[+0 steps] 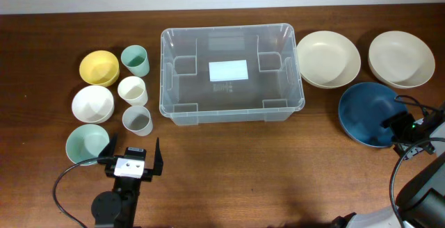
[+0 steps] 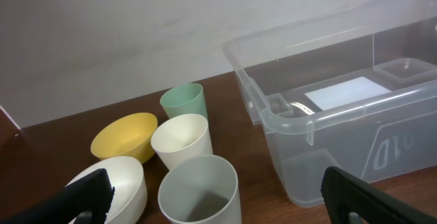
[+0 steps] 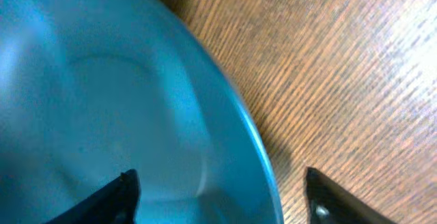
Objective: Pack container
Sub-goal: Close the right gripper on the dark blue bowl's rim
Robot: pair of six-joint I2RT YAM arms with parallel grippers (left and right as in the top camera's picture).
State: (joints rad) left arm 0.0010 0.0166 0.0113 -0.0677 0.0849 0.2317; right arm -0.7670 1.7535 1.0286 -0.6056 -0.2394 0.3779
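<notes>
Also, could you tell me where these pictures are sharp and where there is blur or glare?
Overhead: sharp, evenly lit, pale reflections on the container. Left wrist: the white cup is crisp, a glint sits on the container's rim, the left claw is dark and soft. Right wrist: the blue bowl fills the left of the frame, blurred; the table grain is clearer.

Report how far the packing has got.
Done: nothing; the container holds only its white label. In hand: the right claw straddles the rim of the blue bowl, jaws apart, not gripping. Left: that bowl, the two cream bowls, three cups and three small bowls all sit on the table; the left claw is open and empty.
</notes>
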